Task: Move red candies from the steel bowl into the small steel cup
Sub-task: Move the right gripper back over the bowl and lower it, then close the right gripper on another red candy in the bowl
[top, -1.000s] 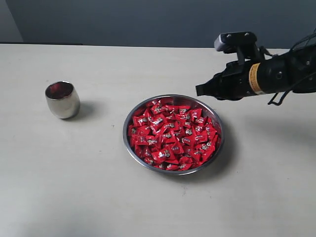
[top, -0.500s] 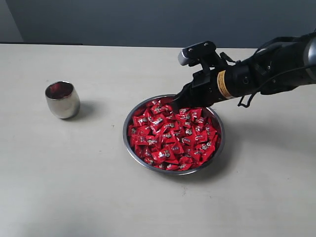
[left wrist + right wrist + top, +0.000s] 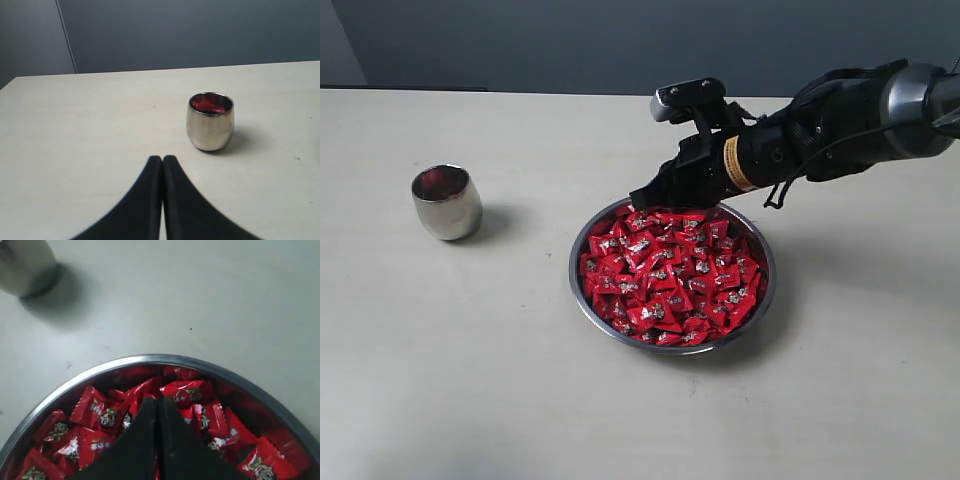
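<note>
The steel bowl (image 3: pixel 760 300) sits mid-table, heaped with red candies (image 3: pixel 665 275). My right gripper (image 3: pixel 640 196) hovers over the bowl's far-left rim, jaws shut with nothing between them. In the right wrist view the shut gripper (image 3: pixel 158 400) points down at the red candies (image 3: pixel 95 412) just inside the steel bowl's rim (image 3: pixel 160 359). The small steel cup (image 3: pixel 447 203) stands at the left, red showing inside. My left gripper (image 3: pixel 162 159) is shut and empty, high over the table, short of the small steel cup (image 3: pixel 210 122).
A dark wall runs behind the table's far edge (image 3: pixel 520 92). Bare tabletop (image 3: pixel 470 380) surrounds bowl and cup. The cup appears blurred at the corner of the right wrist view (image 3: pixel 22 262).
My right arm has swung left and down from the right side of the table, over the bowl's far rim. Its jaws stayed shut. Cup and bowl have not moved.
</note>
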